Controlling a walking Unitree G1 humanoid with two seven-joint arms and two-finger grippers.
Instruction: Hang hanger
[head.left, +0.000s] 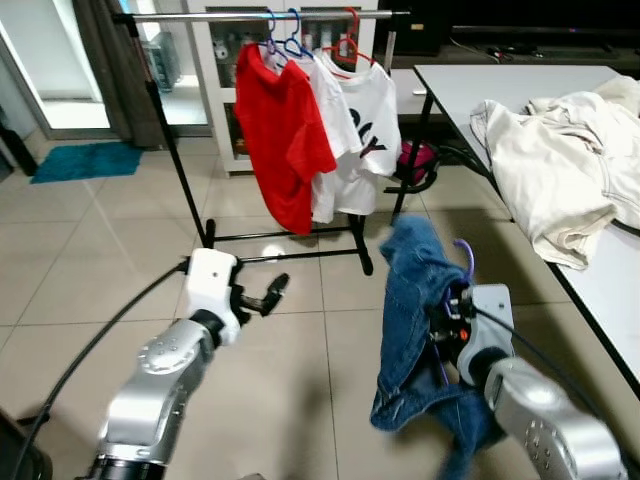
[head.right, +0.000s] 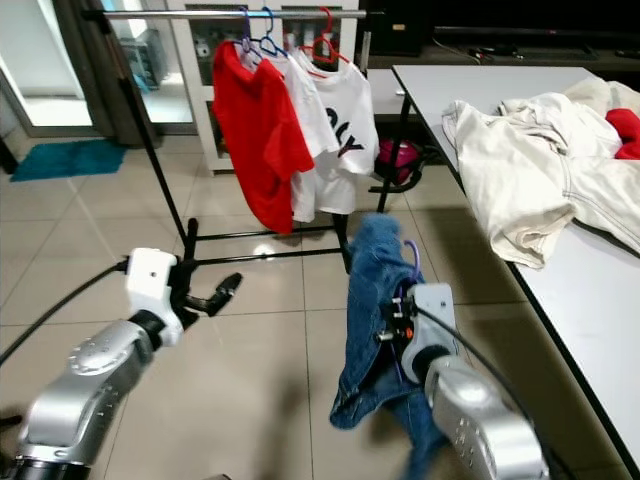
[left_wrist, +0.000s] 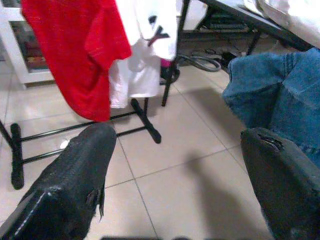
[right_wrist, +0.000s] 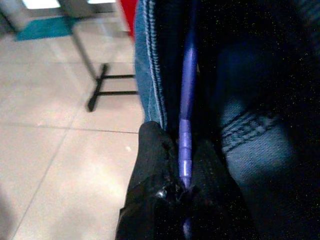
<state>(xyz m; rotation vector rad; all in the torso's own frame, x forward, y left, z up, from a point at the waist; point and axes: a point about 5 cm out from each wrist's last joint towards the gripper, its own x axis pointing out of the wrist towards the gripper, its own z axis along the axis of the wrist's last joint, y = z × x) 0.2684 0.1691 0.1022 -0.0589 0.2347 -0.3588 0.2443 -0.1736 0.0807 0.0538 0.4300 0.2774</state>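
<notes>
Black lettering runs across the chest of the white T-shirt (head.left: 362, 135) hanging near the top centre of the head views. Folds hide most of it; only something like "Y" shows, and no whole word can be read.

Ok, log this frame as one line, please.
right tool: shut on purple hanger carrying denim garment | left tool: open, idle | clothes rack: ahead, hanger not yet hung
</notes>
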